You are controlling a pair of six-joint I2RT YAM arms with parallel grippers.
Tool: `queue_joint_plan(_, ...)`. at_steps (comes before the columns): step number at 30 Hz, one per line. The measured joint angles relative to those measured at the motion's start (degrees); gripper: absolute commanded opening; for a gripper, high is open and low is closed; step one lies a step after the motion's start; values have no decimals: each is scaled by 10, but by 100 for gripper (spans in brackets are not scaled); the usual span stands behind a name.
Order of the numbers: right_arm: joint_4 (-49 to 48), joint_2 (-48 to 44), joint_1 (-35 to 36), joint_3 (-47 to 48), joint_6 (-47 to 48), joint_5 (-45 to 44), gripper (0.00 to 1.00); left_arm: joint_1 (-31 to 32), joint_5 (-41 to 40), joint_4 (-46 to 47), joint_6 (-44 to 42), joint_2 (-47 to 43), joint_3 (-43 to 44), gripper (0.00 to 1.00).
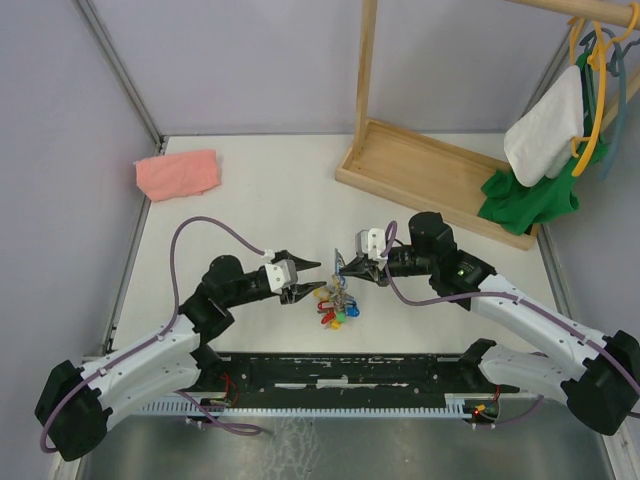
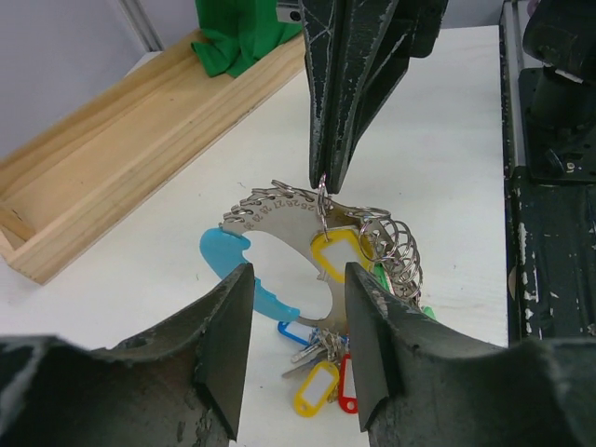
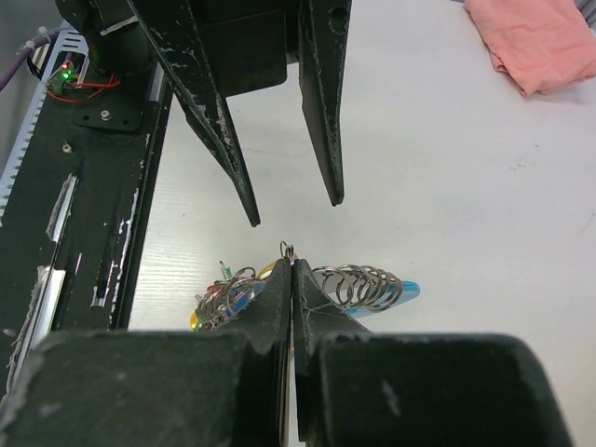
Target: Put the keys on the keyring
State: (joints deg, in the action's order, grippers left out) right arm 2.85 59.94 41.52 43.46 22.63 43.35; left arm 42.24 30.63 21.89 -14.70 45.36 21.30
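The keyring [image 1: 340, 290] hangs from my right gripper above mid-table: a grey curved piece [image 2: 279, 219] strung with several small wire rings [image 2: 396, 247], a light-blue tag [image 2: 231, 270] and a bunch of coloured-head keys [image 2: 321, 372]. My right gripper [image 3: 291, 265] is shut on one small ring [image 3: 287, 250] at the top of the curved piece. It shows from above in the left wrist view [image 2: 321, 182]. A yellow head [image 2: 335, 256] hangs from that ring. A green head [image 2: 426, 312] peeks out behind the rings. My left gripper [image 2: 298, 275] is open and empty, just short of the bunch, jaws either side of the curved piece.
A pink cloth [image 1: 178, 172] lies at the far left. A wooden rack base [image 1: 430, 175] stands at the back right with green cloth [image 1: 530, 195], a white towel [image 1: 545, 125] and hangers above it. The black arm base bar [image 1: 340, 370] runs along the near edge.
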Motion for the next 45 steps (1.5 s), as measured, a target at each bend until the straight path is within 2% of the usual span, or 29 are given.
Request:
queue_joint_plan(4, 7, 0, 0, 2, 3, 3, 1, 0, 14, 12, -18, -6, -7, 52)
queue_joint_plan(10, 6, 0, 0, 2, 1, 4, 1, 0, 36, 51, -23, 1, -11, 43)
queue_joint_plan(15, 2, 0, 0, 2, -5, 6, 1, 0, 61, 74, -22, 40, -10, 38)
queue_joint_plan(27, -7, 0, 0, 2, -14, 6, 1, 6, 71, 87, -22, 66, 0, 35)
queue_joint_plan(37, -15, 0, 0, 2, -21, 8, 1, 7, 69, 97, -21, 82, 6, 20)
queue_joint_plan(43, -26, 0, -1, 2, -35, 8, 1, 7, 67, 100, -17, 90, 12, 3)
queue_joint_plan(45, -30, 0, -1, 2, -39, 8, 1, 6, 62, 100, -16, 91, 13, 3)
